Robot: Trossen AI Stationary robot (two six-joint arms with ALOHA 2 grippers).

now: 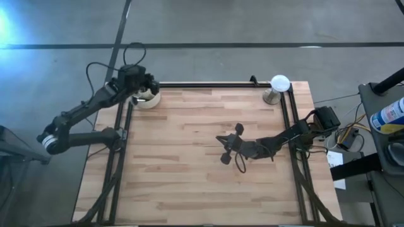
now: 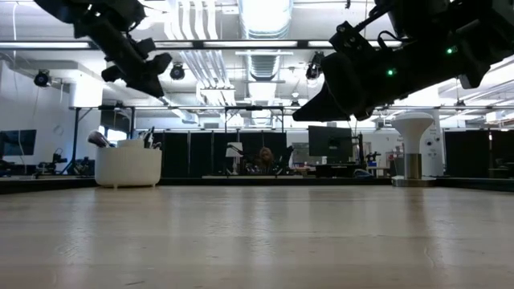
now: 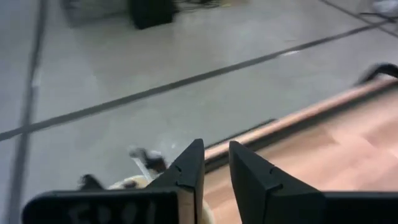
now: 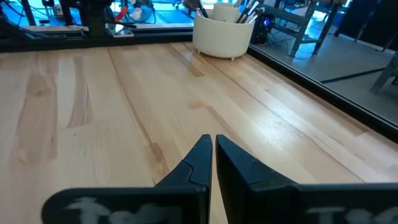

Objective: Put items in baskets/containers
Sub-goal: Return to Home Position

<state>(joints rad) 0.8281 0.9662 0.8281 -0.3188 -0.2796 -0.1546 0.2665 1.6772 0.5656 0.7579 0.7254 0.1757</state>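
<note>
The cream round cup (image 1: 150, 101) stands on its base at the table's far left corner, and it also shows in the low view (image 2: 128, 166) and the right wrist view (image 4: 222, 34). Several brushes (image 4: 245, 10) stand in it, handles and heads sticking up above the rim (image 2: 147, 136). No brush shows lying on the table. My left gripper (image 3: 215, 165) hovers just above the cup (image 3: 127, 183), fingers a little apart with nothing between them. My right gripper (image 1: 222, 144) hangs over the table's middle, shut and empty (image 4: 213, 144).
A white dome on a metal stand (image 1: 279, 84) sits at the far right corner (image 2: 413, 148). A dark rail frames the table's far edge (image 1: 208, 84) and its sides. Bare wood (image 4: 124, 93) lies between my right gripper and the cup.
</note>
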